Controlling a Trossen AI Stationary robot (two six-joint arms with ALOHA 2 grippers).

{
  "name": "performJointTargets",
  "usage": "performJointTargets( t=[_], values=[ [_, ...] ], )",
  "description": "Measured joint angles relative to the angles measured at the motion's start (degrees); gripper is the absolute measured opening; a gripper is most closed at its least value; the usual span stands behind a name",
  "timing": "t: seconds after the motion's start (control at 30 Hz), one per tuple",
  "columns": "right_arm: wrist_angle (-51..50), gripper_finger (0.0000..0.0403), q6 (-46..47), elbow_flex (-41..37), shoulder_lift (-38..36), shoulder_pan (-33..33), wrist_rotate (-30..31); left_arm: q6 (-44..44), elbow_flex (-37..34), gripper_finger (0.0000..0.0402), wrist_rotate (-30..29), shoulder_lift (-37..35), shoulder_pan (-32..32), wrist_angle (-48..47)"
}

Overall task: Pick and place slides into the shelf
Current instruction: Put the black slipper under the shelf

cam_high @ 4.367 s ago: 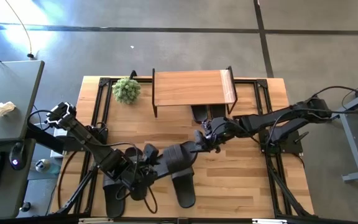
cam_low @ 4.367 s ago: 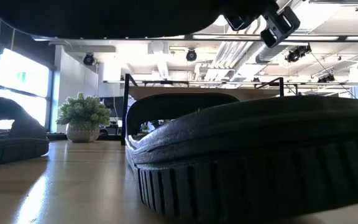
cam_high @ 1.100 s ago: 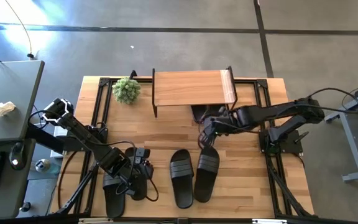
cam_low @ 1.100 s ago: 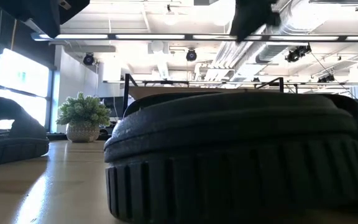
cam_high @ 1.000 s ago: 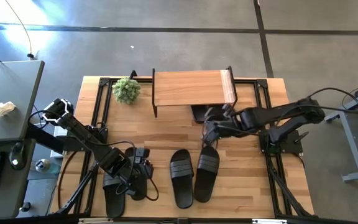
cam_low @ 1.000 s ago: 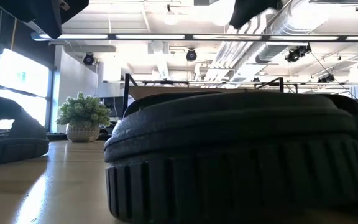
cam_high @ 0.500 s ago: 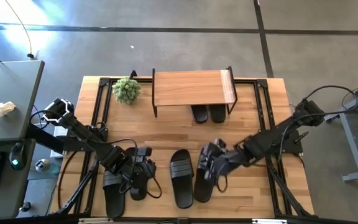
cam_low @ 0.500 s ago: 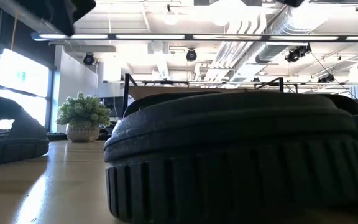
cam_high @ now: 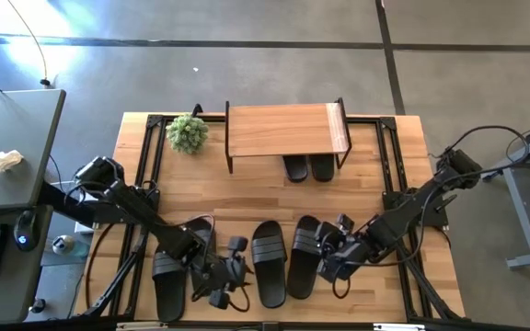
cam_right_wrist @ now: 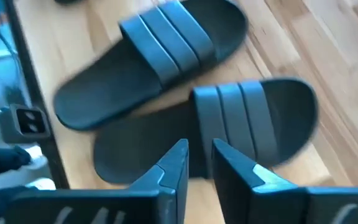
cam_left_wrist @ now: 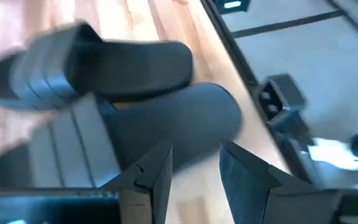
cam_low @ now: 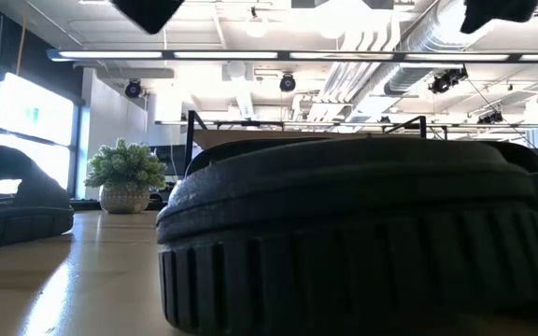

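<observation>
Two black slides point(cam_high: 268, 262) point(cam_high: 304, 256) lie side by side, soles down, in the middle of the table. My right gripper point(cam_high: 324, 251) is beside the right one, fingers point(cam_right_wrist: 199, 155) a little apart and empty. My left gripper point(cam_high: 231, 274) is open and empty left of the left one, which shows ahead of its fingers in the left wrist view point(cam_left_wrist: 148, 127). Two more slides point(cam_high: 167, 280) point(cam_high: 196, 241) lie at the near left under my left arm. Two slides point(cam_high: 294, 168) point(cam_high: 321, 167) sit under the shelf point(cam_high: 283, 129) at the far edge.
A small potted plant point(cam_high: 188, 132) stands left of the shelf. In the low view one slide's heel point(cam_low: 344, 233) fills the foreground. Black frame rails point(cam_high: 142, 165) run along the table's left and right sides. A grey desk point(cam_high: 7, 147) stands beyond the left edge.
My right gripper has gone from just in front of the shelf toward the table's near edge and now is beside the right middle slide. My left gripper has moved from over the near-left slides toward the right and the near edge, closer to the middle pair. The right middle slide has been set down beside the left one.
</observation>
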Motion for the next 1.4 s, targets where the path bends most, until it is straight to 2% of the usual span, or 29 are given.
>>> performJointTargets(
  t=[0.13, 0.33, 0.57, 0.67, 0.8, 0.93, 1.03, 1.17, 1.4],
  values=[
    [-4.56, 0.0082, 2.85, 0.02, 0.00, 1.70, 1.18, 3.36, 2.03, 0.0118, -6.79, 2.77, 0.00, -1.63],
    [-8.47, 0.0100, 3.92, 0.04, 0.00, 3.68, 1.55, 6.27, 5.00, 0.0125, -10.39, 6.63, 0.44, -0.99],
    [-10.74, 0.0103, 3.85, 0.04, 0.00, 4.96, 2.04, 6.62, 8.54, 0.0199, -14.80, 11.49, 0.42, -4.67],
    [-11.57, 0.0103, 3.82, 0.07, -0.04, 5.04, 2.70, 7.31, 9.18, 0.0235, -18.67, 12.32, 0.42, -8.00],
    [-12.48, 0.0103, 3.59, 0.06, -0.04, 4.96, 2.95, 8.06, 9.23, 0.0270, -18.80, 13.71, 0.84, -9.16],
    [-13.14, 0.0103, 3.56, 0.06, -0.04, 4.92, 3.08, 8.07, 9.33, 0.0285, -18.61, 15.35, 1.18, -10.10],
    [-13.37, 0.0103, 3.69, 0.05, -0.04, 4.92, 3.45, 7.92, 9.28, 0.0281, -21.62, 16.19, 1.26, -11.63],
    [-13.43, 0.0103, 3.79, 0.04, -0.04, 4.92, 4.11, 7.89, 9.55, 0.0257, -24.02, 16.53, 1.60, -11.37],
    [-13.84, 0.0103, 3.81, 0.06, -0.04, 4.92, 4.55, 7.91, 9.55, 0.0172, -25.38, 16.60, 3.03, -11.80]
  ],
)
